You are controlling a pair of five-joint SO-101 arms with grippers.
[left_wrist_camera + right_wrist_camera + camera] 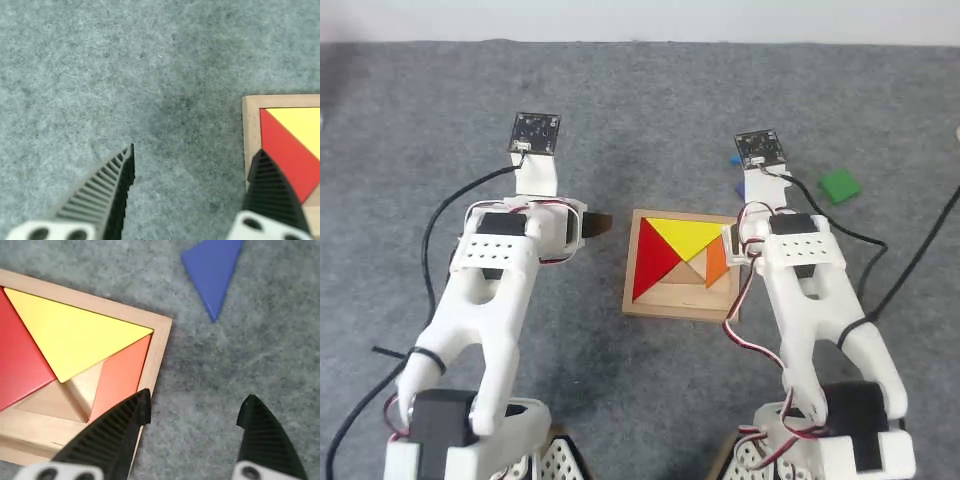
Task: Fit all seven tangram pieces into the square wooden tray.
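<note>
Progress: wooden tray (678, 309) holds red piece (651, 262), yellow piece (684, 237) and orange piece (716, 263). Blue triangle (212, 270) and green piece (839, 185) lie outside on the mat, so we're partway. Left gripper (196, 148) is spread beside the tray, right gripper (198, 393) spread at its edge, both empty.

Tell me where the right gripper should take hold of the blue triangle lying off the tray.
Probably best to come straight down from above: the blue triangle lies flat on the mat, clear of the tray. Set the right gripper, now open, across its two slanted edges, partway up from the tip, where it looks narrower than the gap.
</note>
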